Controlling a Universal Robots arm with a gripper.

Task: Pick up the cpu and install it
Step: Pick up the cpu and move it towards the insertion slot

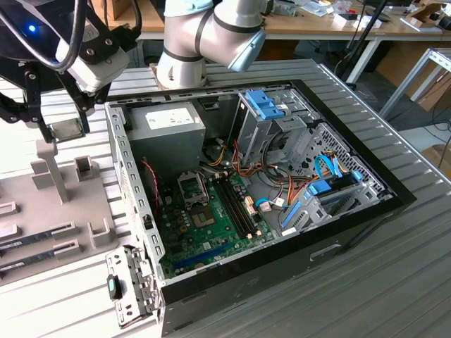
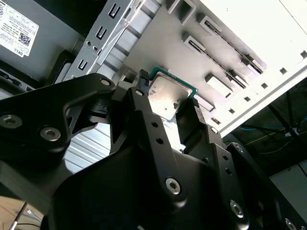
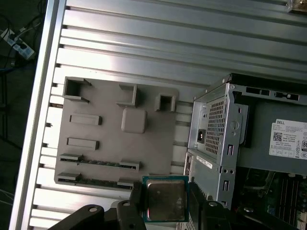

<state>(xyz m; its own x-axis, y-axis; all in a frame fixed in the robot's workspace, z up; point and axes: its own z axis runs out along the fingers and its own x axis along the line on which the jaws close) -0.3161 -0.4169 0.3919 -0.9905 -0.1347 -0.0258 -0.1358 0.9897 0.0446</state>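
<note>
**The claw has the cpu, and the socket is off to one side**

Your claw (image 3: 165,205) is pinching the cpu (image 2: 169,98). One black finger (image 3: 135,203) presses on one edge and its twin presses on the edge across from it. The claw is open just as wide as the chip, no more. The shiny metal top faces up at the wrist cameras, and you can see the thin green rim around it. The chip looks flat and level. It is square, so it has no long side to worry about.

In the exterior view, the cpu hangs over the grey parts tray (image 3: 110,143), and I judge it is up in the air, not resting on it. The tray sits on the ribbed metal counter (image 1: 352,296), just beside the open computer case (image 1: 394,204).

The empty cpu socket (image 1: 192,186) is on the green motherboard (image 1: 211,232) inside the case. From the claw, it lies toward the exterior view's right, past the case wall. The grey power supply box (image 1: 169,127) sits between the two, close to the socket.

The cpu is not in the socket yet.
</note>
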